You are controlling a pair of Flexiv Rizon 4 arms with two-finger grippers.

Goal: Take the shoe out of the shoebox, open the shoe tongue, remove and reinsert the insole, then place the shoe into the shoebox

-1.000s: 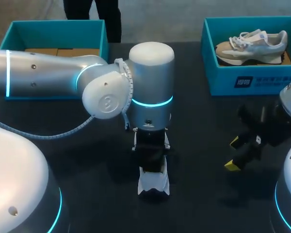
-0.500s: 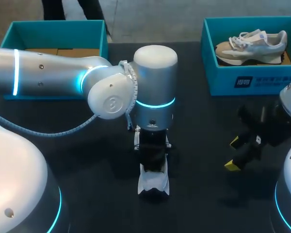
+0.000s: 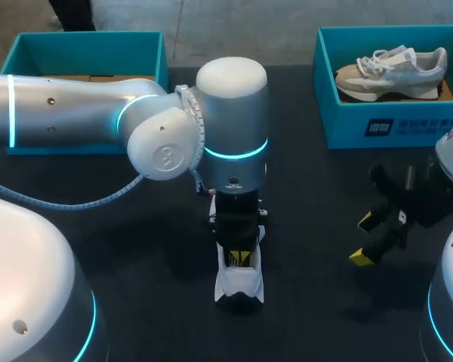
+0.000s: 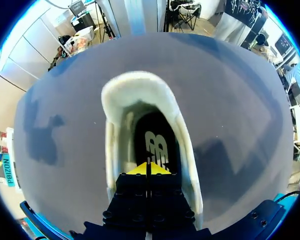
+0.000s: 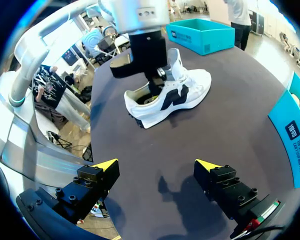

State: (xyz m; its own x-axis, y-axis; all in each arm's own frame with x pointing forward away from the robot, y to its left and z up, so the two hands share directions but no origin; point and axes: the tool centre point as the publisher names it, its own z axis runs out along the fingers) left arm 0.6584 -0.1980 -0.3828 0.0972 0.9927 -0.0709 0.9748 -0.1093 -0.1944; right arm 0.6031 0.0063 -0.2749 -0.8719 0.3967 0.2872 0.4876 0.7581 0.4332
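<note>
The left hand, closed, is inside the shoe; pulling the insole could lift the shoe, since the open right hand does not hold it.

Printed black label on the front wall of the right shoebox; pale logo on the dark insole inside the shoe. The logo is legible.

Even overhead light — soft shadows
</note>
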